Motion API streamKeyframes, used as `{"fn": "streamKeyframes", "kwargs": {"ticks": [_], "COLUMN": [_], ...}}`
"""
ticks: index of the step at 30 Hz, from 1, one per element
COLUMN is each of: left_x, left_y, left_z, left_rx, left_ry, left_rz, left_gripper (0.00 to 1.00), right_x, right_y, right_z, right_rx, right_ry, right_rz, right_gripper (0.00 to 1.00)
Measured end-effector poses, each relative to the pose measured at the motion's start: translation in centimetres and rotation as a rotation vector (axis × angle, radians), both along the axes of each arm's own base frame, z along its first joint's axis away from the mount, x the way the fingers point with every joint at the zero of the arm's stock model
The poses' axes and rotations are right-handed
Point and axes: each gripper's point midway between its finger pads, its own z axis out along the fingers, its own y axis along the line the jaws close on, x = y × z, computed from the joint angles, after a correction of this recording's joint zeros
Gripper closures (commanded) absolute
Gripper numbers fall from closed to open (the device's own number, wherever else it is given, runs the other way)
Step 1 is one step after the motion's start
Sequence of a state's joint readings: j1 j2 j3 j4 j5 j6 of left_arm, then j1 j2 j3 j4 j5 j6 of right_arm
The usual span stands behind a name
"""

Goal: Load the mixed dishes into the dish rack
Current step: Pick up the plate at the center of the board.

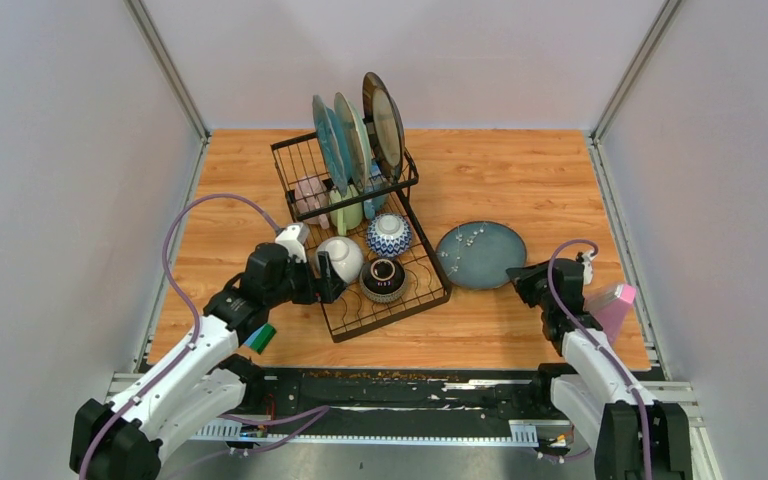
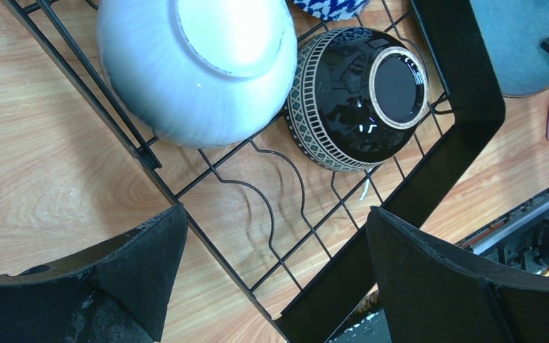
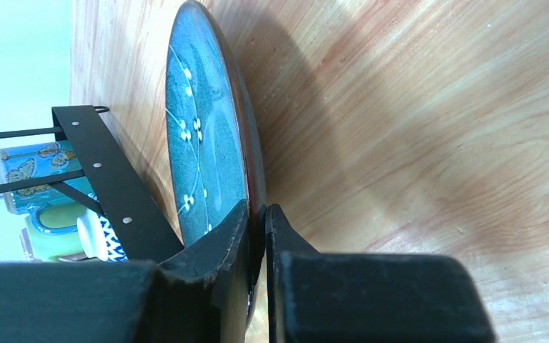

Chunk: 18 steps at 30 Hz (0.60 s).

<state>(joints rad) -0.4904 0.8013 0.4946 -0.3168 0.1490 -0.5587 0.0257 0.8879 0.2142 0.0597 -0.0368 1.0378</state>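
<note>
My right gripper [image 3: 257, 214] is clamped on the rim of the teal plate [image 3: 207, 143], which is held up just right of the rack [image 1: 295, 165]. My left gripper [image 2: 275, 239] hangs wide open, holding nothing, over the rack's low tray (a white bowl [image 2: 186, 64] and a dark bowl [image 2: 357, 93] sit upside down there).
</note>
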Motion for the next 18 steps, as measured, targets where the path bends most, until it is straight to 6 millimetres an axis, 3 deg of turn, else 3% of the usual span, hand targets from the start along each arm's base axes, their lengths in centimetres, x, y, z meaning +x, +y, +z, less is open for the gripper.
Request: {"fn": "streamKeyframes", "kwargs": {"ticks": [6, 12, 18], "left_x": [-0.2, -0.8, -1.2], "left_y": [-0.3, -2.8, -3.6], "left_z": [0.3, 2.5, 3.7], "left_rx": [-0.017, -0.131, -0.175], "left_ry": [-0.004, -0.049, -0.075], "left_rz": [-0.022, -0.143, -0.192], "left_gripper": [0.00, 0.00, 0.00], "right_x": [-0.3, -0.7, -0.6], "right_y": [-0.8, -1.3, -1.6], "right_z": [0.5, 0.5, 0.9], "right_rx": [0.040, 0.086, 0.113], "right_ry": [0.031, 0.058, 0.050], "right_rz": [-0.015, -0.027, -0.028], "right_gripper": [1.00, 1.00, 1.00]}}
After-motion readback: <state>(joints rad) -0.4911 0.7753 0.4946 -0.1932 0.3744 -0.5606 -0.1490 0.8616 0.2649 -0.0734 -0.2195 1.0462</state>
